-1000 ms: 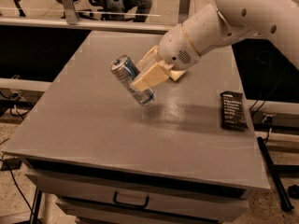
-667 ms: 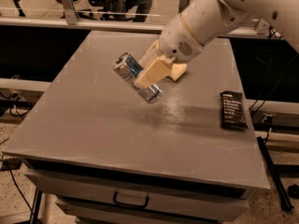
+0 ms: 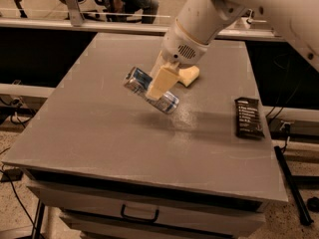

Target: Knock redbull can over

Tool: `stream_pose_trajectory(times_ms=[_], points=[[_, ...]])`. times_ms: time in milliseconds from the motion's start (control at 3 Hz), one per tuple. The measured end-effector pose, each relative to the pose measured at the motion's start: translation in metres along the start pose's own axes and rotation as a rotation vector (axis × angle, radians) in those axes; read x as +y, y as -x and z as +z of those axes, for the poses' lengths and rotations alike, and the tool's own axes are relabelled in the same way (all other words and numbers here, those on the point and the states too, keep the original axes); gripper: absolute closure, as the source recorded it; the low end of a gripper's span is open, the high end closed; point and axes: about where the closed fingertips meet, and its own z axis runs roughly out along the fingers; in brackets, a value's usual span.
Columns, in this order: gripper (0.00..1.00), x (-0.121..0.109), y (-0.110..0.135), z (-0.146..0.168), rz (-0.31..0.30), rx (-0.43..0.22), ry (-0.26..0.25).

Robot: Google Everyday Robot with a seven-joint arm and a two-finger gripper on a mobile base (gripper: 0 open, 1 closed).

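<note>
Shifted right, flatter: redbull can (image 3: 137,80) | claw (image 3: 157,85) letting go of it | over table (image 3: 99,138)

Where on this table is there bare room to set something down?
Bare: left half of the table and the strip along its near edge. Crowded: the middle, where the hand is letting go of the tilted can, sponge behind; wrapper at right.
</note>
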Motion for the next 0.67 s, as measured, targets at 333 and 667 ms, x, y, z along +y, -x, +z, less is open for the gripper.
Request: stream_pose_trajectory(times_ms=[333,667], points=[[0.46,-0.0018,-0.0045,0.0136,0.008,0.056,0.013],[0.23,-0.0012,-0.0031,0.0133,0.006,0.051,0.013]])
